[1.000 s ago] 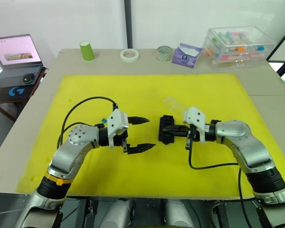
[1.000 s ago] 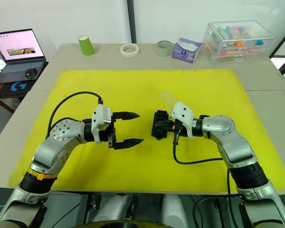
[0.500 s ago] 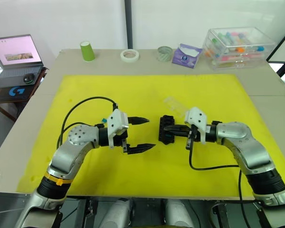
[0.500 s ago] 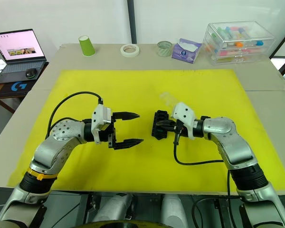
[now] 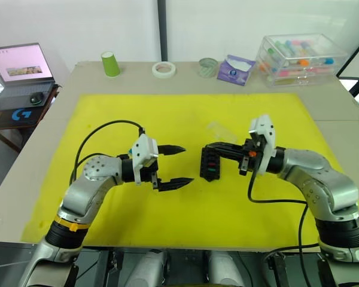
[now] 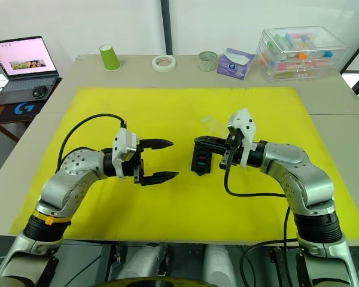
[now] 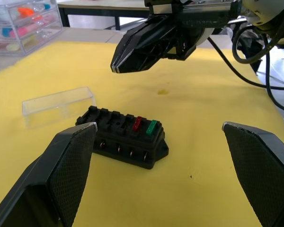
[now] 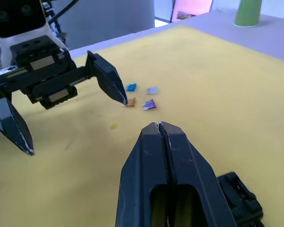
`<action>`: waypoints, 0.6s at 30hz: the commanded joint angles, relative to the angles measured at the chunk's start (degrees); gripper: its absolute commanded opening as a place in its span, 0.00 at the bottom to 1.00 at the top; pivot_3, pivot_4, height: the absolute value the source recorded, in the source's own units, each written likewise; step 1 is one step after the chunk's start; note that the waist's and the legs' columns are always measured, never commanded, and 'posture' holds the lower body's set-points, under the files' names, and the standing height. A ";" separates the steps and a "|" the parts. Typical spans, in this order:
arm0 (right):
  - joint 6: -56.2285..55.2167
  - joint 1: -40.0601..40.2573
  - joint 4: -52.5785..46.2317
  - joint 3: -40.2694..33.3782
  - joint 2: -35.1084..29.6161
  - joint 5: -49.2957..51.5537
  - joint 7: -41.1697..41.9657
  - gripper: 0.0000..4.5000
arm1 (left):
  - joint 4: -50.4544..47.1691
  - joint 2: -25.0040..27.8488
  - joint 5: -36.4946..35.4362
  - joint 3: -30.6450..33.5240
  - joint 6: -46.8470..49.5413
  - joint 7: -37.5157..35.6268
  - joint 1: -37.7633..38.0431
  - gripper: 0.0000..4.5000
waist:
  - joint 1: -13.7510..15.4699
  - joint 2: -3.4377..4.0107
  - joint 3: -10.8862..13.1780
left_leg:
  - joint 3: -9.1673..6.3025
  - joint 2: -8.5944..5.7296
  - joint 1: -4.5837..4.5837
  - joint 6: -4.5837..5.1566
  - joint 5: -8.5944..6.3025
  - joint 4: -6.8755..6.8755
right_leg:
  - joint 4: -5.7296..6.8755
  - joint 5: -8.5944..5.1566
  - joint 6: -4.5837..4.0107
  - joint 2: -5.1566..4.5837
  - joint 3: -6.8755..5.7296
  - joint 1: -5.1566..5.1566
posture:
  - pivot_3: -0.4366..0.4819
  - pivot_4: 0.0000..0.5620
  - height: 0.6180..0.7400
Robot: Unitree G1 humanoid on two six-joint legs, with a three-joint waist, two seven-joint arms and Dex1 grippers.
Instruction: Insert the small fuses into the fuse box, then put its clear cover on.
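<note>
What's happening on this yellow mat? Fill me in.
A two-armed robot is loading a black fuse box on a yellow mat. A red fuse and a green fuse sit in its slots. The right gripper hovers shut just above the box; the left gripper waits open beside it. Blue, grey, purple and brown loose fuses lie on the mat, and the clear cover rests beside the box, not yet fitted.

Green cup, tape roll, tissue pack, storage box along table's far edge; laptop beside.
</note>
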 commanded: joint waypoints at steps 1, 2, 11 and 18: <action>-0.81 -0.98 -1.53 -1.66 -1.68 0.46 -0.05 0.00 | -0.19 0.64 -0.85 1.66 -1.30 -1.04 -1.23 1.00 | -0.03 0.00 0.00 | 0.00 0.00 0.00 0.00 0.00 0.00 | 0.00 0.00 0.00 0.00 0.00 0.00 | 0.48 0.27 1.00; -1.08 -0.96 -1.63 -1.49 -2.24 0.15 0.11 0.00 | 0.03 0.72 -0.83 1.79 -1.37 -1.16 -1.40 1.00 | -0.02 0.00 0.00 | 0.00 0.00 0.00 0.00 0.00 0.00 | 0.00 0.00 0.00 0.00 0.00 0.00 | 0.48 0.27 1.00; -6.34 0.32 -3.13 -1.93 -8.88 -4.29 2.19 0.00 | -0.23 5.39 -2.66 6.61 -0.28 -3.05 -0.28 1.00 | -0.15 0.02 0.01 | 0.00 0.00 -0.01 0.00 0.00 -0.03 | 0.00 0.00 0.00 0.00 0.00 -0.05 | 0.48 0.27 1.00; -11.59 5.37 -0.47 -10.40 -14.54 -7.27 1.62 0.43 | 8.67 17.08 -0.70 18.02 -2.90 -4.35 3.12 1.00 | -0.15 0.03 0.02 | 0.01 0.01 -0.01 0.00 0.00 -0.10 | 0.00 0.00 0.00 0.02 0.02 -0.10 | 0.48 0.27 1.00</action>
